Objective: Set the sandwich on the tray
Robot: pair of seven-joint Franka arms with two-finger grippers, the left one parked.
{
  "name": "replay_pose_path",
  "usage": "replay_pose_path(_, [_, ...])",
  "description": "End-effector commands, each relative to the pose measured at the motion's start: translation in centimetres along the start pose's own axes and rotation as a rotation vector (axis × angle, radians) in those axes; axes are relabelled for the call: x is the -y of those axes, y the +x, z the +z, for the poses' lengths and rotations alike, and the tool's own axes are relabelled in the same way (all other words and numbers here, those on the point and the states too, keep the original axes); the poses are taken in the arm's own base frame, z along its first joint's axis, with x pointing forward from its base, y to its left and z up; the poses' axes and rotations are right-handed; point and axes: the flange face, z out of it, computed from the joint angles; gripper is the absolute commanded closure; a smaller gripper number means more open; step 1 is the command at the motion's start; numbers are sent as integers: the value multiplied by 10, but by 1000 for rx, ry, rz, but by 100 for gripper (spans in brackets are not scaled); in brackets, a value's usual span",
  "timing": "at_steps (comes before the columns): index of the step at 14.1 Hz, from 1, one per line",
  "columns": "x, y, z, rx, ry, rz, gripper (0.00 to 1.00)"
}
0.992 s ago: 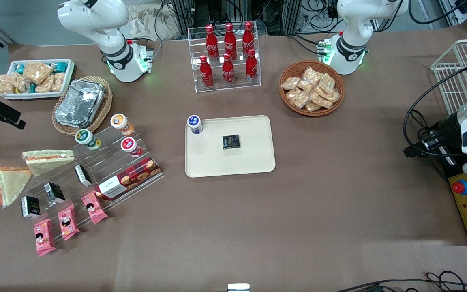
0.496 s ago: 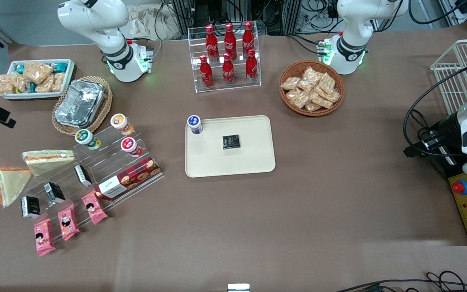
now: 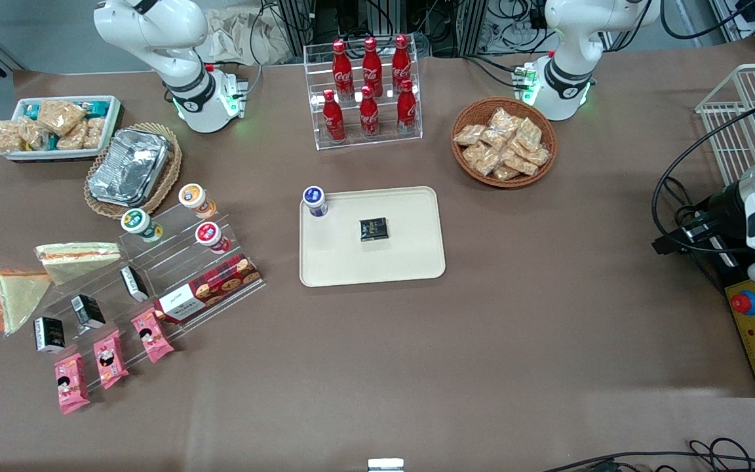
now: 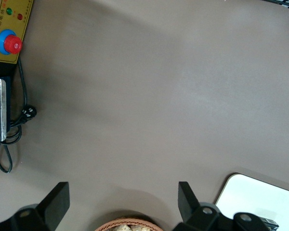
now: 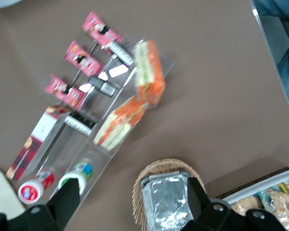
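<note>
Sandwich [image 3: 16, 296] tableside; open gripper [image 5: 130, 202] wrist-view only

Even bright light, wrist view motion-blurred.

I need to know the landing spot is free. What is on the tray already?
On the tray: a blue-lidded cup at one corner and a small black packet mid-tray. The sandwich isn't there. The gripper hangs open above the foil basket.

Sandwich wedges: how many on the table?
2, lying side by side at the working arm's end. The sandwich with the broad orange edge lies nearer the front camera; the paler wedge is farther. The gripper hovers above them, fingers open.
</note>
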Motion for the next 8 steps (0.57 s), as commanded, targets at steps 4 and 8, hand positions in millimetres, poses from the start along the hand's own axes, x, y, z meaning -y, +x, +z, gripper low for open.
replay_pose_path(4, [-2,52,59,-71,-27,1,1])
replay_pose_path(8, [8,81,109,-84,-14,8,1])
